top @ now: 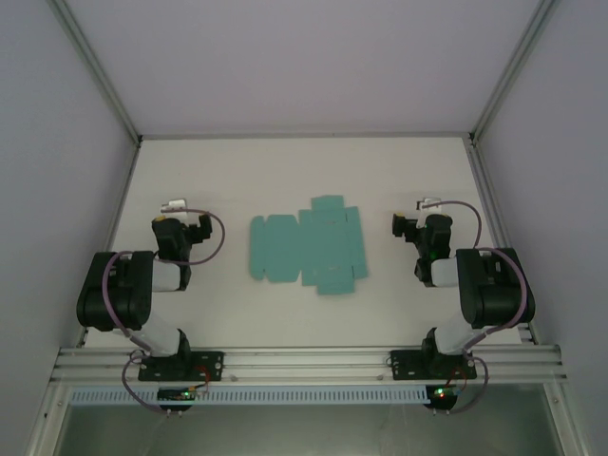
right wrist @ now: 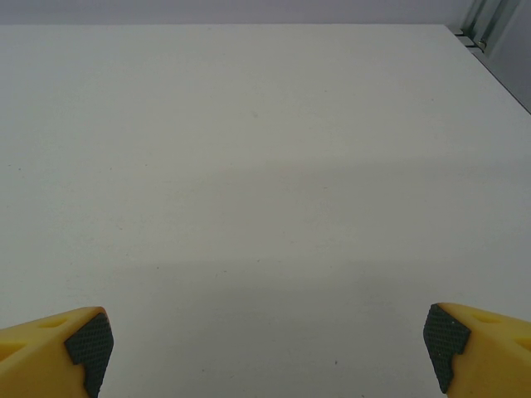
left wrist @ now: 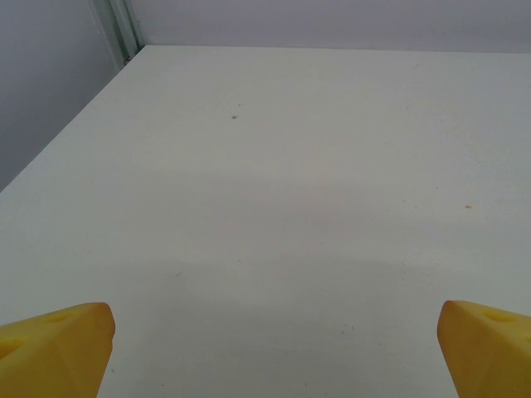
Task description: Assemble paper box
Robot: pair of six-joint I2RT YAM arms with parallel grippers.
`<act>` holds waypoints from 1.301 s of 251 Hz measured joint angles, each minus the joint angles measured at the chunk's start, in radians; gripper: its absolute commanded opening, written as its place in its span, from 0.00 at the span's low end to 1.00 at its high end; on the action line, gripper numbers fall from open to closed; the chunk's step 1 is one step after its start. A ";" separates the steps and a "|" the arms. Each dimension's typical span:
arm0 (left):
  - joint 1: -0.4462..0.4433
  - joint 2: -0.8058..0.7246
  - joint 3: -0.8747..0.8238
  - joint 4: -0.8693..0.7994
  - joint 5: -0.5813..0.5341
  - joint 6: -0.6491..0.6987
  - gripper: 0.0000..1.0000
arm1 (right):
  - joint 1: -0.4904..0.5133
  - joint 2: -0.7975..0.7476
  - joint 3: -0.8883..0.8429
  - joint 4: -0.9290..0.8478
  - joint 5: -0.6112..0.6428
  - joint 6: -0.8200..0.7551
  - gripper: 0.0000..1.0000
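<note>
Teal paper box (top: 309,249), a die-cut card sheet with its flaps spread, lies flat and unfolded at the middle of the white table (top: 285,171), between the left arm (top: 123,290) and the right arm (top: 489,285) and well apart from both. The left gripper (left wrist: 274,348) and the right gripper (right wrist: 270,348) each hang over bare tabletop, jaws released wide and grasping nothing. The right gripper's yellow fingers (right wrist: 489,352) carry dark pads (right wrist: 445,342). An aluminium rail (top: 304,361) borders the near edge.
</note>
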 measured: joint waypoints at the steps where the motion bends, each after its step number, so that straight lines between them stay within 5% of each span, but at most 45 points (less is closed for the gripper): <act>1: 0.000 0.000 0.000 0.000 0.000 0.000 0.99 | 0.000 0.000 0.000 0.000 0.000 0.000 0.99; 71: 0.000 -0.053 0.020 -0.112 0.002 0.003 1.00 | 0.000 -0.027 0.003 -0.047 0.005 -0.001 0.99; 120: -0.002 -0.301 0.154 -0.431 0.031 -0.069 0.99 | 0.064 -0.219 0.119 -0.346 0.062 0.007 0.98; 185: -0.122 -0.408 0.258 -0.778 0.220 -0.304 0.99 | 0.267 -0.359 0.335 -0.793 0.013 0.222 0.80; 239: -0.257 -0.325 0.251 -0.913 0.378 -0.409 1.00 | 0.444 -0.249 0.334 -0.875 -0.113 0.336 0.69; 326: -0.319 -0.104 0.252 -0.934 0.547 -0.438 0.94 | 0.460 0.029 0.335 -0.824 -0.178 0.399 0.61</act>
